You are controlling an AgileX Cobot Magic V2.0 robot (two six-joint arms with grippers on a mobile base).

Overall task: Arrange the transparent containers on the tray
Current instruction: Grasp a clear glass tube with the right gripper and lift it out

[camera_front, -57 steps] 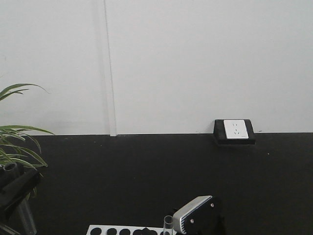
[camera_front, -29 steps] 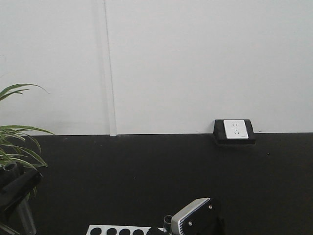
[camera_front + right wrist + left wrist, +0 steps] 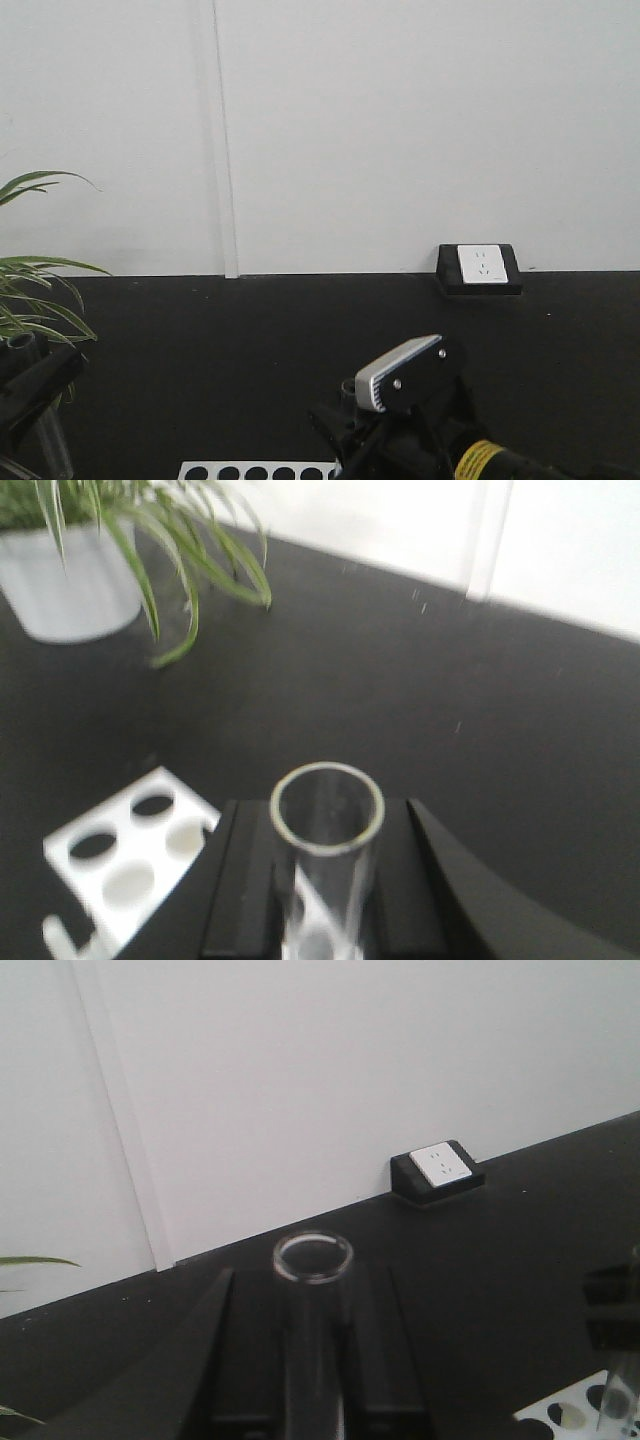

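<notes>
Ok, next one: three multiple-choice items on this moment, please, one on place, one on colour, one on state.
1. In the right wrist view, the white rack with round holes lies where from the slender clear glass test tube?
A. lower left
B. directly right
C. on top

2. The round pot of the green long-leaved plant is:
A. red
B. white
C. black

3. The right gripper is:
A. open, empty
B. out of view
C. shut on the tube

Key: 1 A, the rack fills the lower left corner; 2 B, the pot looks pale white; 3 C, the tube stands clamped in it.
</notes>
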